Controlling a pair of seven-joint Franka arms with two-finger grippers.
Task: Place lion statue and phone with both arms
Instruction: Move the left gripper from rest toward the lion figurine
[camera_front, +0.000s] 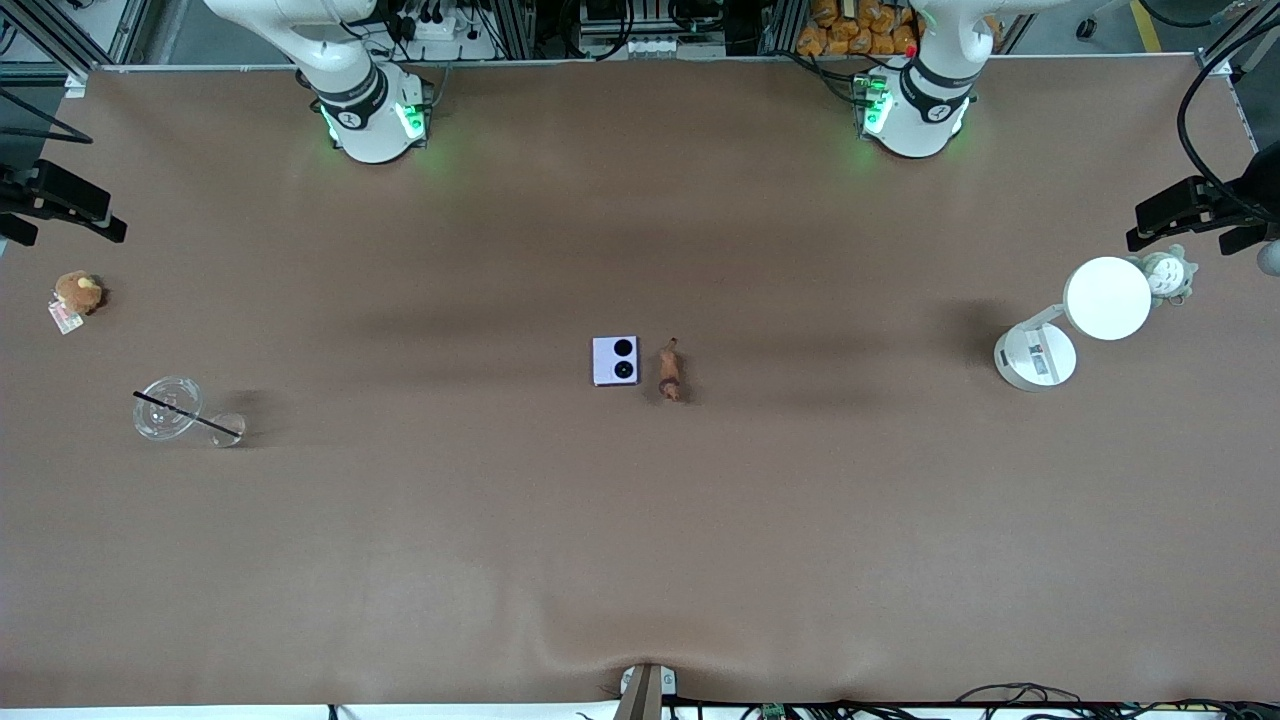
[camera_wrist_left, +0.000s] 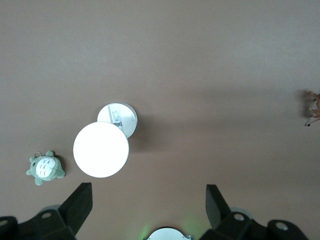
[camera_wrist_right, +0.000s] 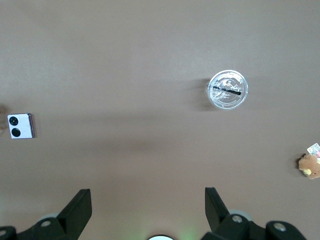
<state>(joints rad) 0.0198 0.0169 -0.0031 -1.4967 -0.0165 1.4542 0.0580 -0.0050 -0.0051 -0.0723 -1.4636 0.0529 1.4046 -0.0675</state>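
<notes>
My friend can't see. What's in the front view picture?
A white phone and a little brown lion statue lie side by side mid-table. A clear cup and brown plush sit toward the right arm's end, a white lamp and grey plush toward the left arm's.

phone (camera_front: 615, 360): mid-table, just beside lion statue (camera_front: 670, 370) (apart)
lamp (camera_front: 1070, 320): left arm's end
cup (camera_front: 168, 408): right arm's end

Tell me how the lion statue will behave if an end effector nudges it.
The lion statue looks hard and slim, lying on its side, so it would probably slide or spin rather than bend. Being small, it is likely light. The phone lies close beside it, so a sideways push might bump that.
</notes>
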